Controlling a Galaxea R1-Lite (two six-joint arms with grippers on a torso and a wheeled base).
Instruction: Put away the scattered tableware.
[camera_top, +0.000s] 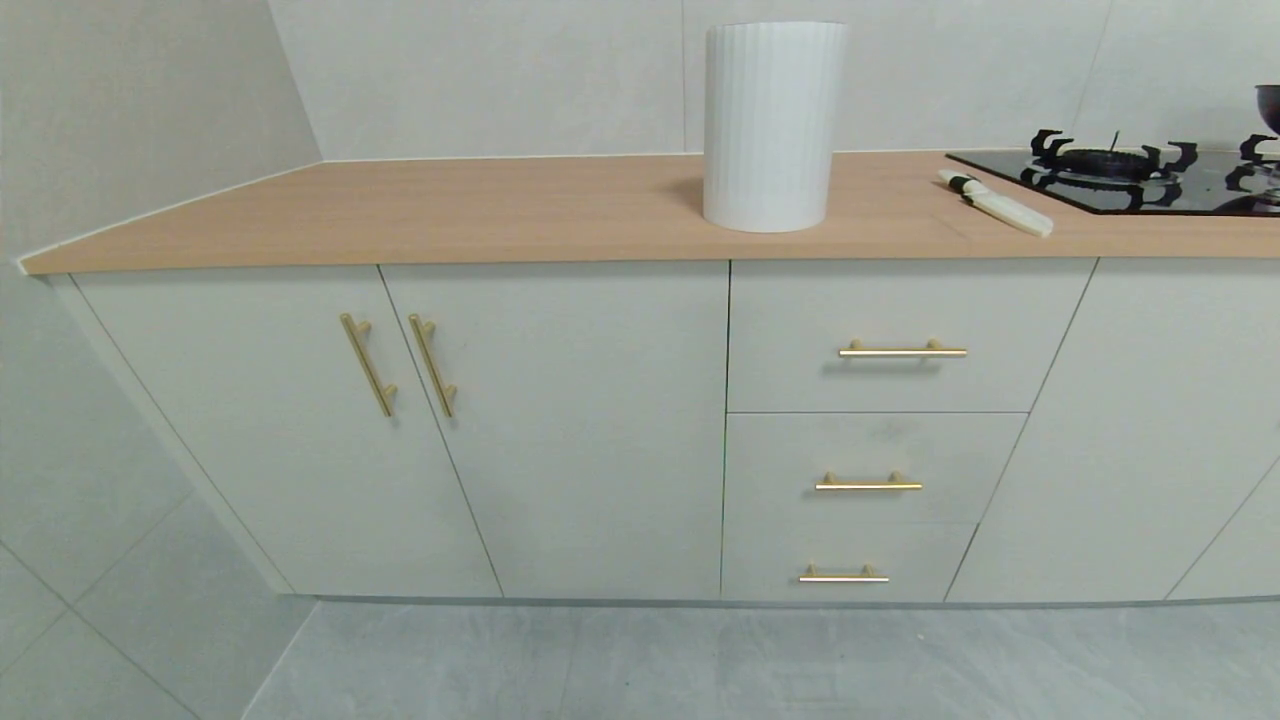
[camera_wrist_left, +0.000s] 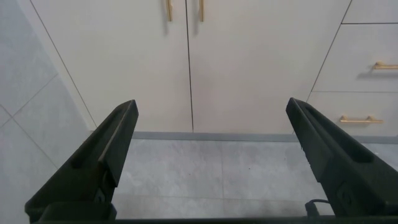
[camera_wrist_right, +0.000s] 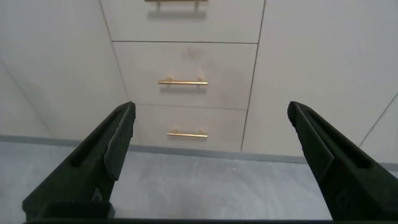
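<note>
Fingers wide open and empty on both arms: left fingers (camera_wrist_left: 106, 155) low before the cupboard doors (camera_wrist_left: 186, 62), right fingers (camera_wrist_right: 106, 155) before the drawers (camera_wrist_right: 186, 68). Pale knife-like utensil (camera_top: 995, 203) lies flat on the surface (camera_top: 450, 205), 3 o'clock of the white ribbed canister (camera_top: 770, 125), just beside the hob (camera_top: 1130, 180). Likely light, stiff, smooth; low profile, so pinch across its middle.

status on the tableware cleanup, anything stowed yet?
Done: nothing visible. The white utensil lies on the counter by the stove, and the three drawers are shut. In hand: nothing; left gripper and right gripper are open and empty, low before the cabinet fronts. Remaining: pick up the utensil and stow it.
</note>
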